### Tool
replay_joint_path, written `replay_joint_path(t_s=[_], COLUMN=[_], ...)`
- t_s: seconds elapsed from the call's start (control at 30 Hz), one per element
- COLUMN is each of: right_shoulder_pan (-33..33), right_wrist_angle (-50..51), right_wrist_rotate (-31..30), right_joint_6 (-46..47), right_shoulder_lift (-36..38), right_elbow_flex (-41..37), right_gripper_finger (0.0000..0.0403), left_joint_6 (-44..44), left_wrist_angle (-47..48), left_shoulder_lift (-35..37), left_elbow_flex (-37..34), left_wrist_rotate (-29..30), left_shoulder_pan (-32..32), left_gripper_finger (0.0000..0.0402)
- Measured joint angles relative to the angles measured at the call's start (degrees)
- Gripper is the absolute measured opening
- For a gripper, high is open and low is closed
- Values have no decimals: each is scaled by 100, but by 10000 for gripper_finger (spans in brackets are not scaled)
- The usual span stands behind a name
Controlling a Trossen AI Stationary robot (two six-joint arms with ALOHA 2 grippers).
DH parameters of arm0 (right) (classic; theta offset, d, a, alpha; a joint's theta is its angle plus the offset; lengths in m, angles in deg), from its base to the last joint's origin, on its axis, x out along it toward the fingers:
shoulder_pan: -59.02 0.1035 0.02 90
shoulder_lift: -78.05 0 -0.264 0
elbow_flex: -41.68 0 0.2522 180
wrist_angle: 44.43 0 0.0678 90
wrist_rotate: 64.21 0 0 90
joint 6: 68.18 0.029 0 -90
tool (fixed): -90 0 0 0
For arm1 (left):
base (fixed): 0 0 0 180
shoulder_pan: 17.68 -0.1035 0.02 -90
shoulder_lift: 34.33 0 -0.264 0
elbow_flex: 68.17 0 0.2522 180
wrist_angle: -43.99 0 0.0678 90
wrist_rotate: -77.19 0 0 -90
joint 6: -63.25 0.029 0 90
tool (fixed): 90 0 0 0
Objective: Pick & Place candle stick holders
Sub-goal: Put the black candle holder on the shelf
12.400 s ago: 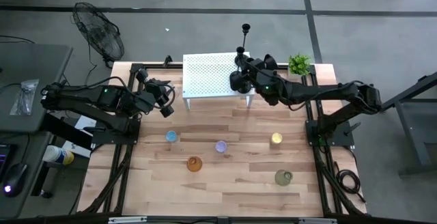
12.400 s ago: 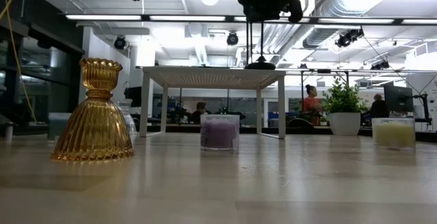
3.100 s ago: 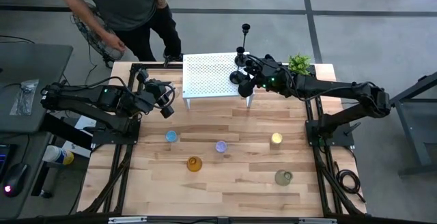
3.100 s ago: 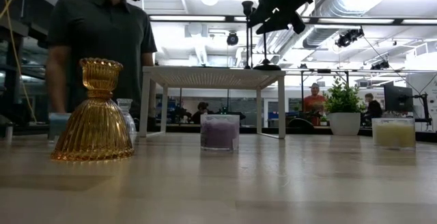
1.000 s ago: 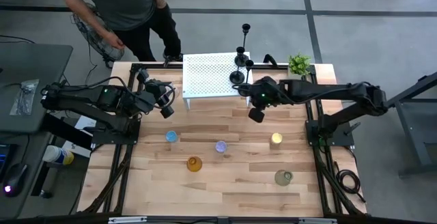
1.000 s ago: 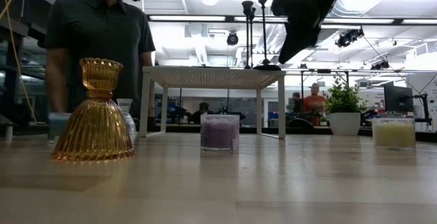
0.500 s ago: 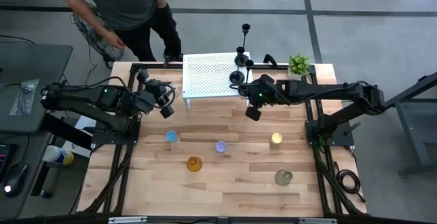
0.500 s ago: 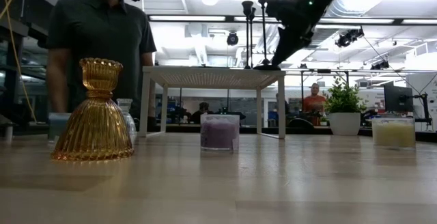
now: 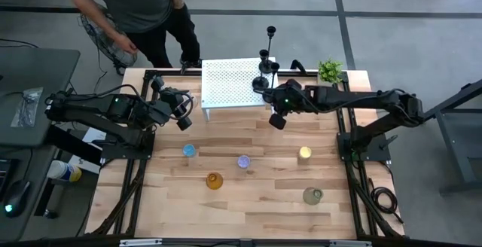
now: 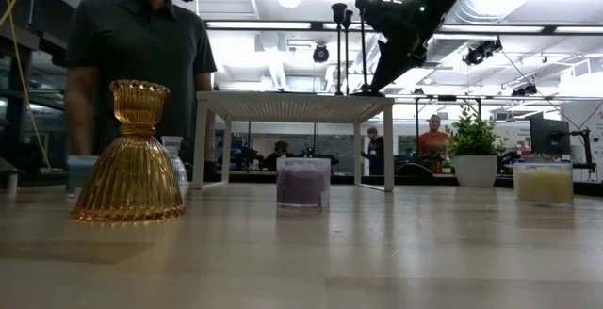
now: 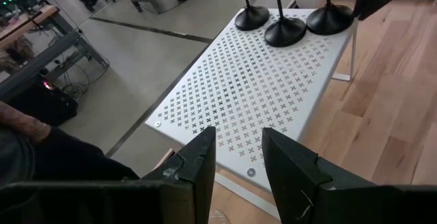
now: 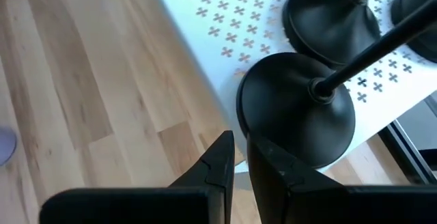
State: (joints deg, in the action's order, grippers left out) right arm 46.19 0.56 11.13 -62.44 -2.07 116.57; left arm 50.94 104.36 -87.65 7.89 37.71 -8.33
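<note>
The left hand [image 9: 183, 116] hangs over the table's [image 9: 256, 202] left side near the white stand [image 9: 230, 85], fingers slightly parted, gripping nothing. Three black candlesticks [image 11: 285, 29] stand at the stand's right end. The high and low views show the amber [image 10: 130, 154], purple [image 10: 303, 182] and yellow [image 10: 544, 183] glass holders. The right hand [image 9: 276, 119], clenched and empty, tilts down beside the stand's right end.

Right gripper [image 9: 276, 118] closed, left gripper [image 9: 185, 118] ajar
</note>
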Motion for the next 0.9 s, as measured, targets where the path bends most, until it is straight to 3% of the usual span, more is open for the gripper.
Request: replay_joint_path(t_s=[0.5, 0.9], right_shoulder_pan=[-303, -85], right_wrist_angle=[-217, 105], right_wrist_rotate=[162, 118], right_joint_6=[-74, 320], right_shoulder_lift=[0, 435], right_elbow_flex=[0, 0], right_gripper_finger=[34, 34], left_joint_6=[1, -17], left_wrist_angle=[0, 0], left_shoulder_lift=[0, 0], left_elbow_flex=[0, 0], left_wrist_rotate=[4, 0], left_shoulder_pan=[2, 2], left_gripper_finger=[117, 117])
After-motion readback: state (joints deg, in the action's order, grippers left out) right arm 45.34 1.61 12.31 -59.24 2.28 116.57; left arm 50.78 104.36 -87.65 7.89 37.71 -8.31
